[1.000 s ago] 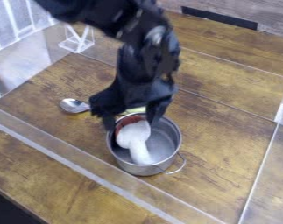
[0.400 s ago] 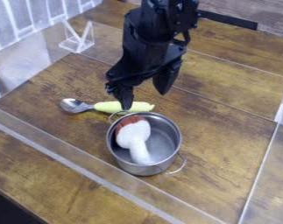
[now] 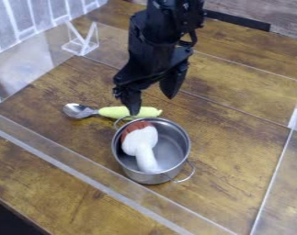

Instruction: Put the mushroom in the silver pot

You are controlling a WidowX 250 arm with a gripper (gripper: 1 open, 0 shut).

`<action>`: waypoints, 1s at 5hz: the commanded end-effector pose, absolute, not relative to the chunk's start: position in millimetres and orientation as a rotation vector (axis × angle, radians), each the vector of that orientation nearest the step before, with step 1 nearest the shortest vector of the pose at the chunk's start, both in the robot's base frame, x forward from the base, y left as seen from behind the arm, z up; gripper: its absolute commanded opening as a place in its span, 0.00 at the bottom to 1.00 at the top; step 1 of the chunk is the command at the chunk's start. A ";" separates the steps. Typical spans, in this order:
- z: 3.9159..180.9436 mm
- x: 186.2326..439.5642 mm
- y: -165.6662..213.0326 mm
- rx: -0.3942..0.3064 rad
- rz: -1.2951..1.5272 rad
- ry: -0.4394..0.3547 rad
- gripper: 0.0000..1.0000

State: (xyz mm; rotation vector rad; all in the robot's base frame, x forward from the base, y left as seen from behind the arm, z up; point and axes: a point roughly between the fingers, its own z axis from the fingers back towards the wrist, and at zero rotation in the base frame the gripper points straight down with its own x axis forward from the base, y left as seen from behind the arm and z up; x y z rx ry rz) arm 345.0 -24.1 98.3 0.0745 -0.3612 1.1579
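Observation:
The mushroom (image 3: pixel 142 147) lies inside the silver pot (image 3: pixel 173 171), red-brown cap toward the far rim and white stem pointing to the near side. The pot stands on the wooden table near the middle of the view. My gripper (image 3: pixel 145 92) hangs above and just behind the pot, pointing steeply down. Its two black fingers are spread wide with nothing between them. It touches neither the pot nor the mushroom.
A small metal spoon (image 3: pixel 75 110) with a thick yellow-green handle lies just left of and behind the pot. A clear plastic wall (image 3: pixel 64 165) borders the wooden table (image 3: pixel 236 138) on the near side and left. A clear plastic stand (image 3: pixel 79 39) sits at the back left.
The gripper has lifted up and away from the pot, leaving the mushroom lying inside, and its wrist has rolled. Its fingers have stayed spread. Pot and spoon have not moved.

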 end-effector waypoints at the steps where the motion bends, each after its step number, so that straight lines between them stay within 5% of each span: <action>1: 109.8 352.1 -28.1 0.033 1.196 -0.395 1.00; 5: 55.9 359.1 -41.3 -0.024 1.014 -0.354 1.00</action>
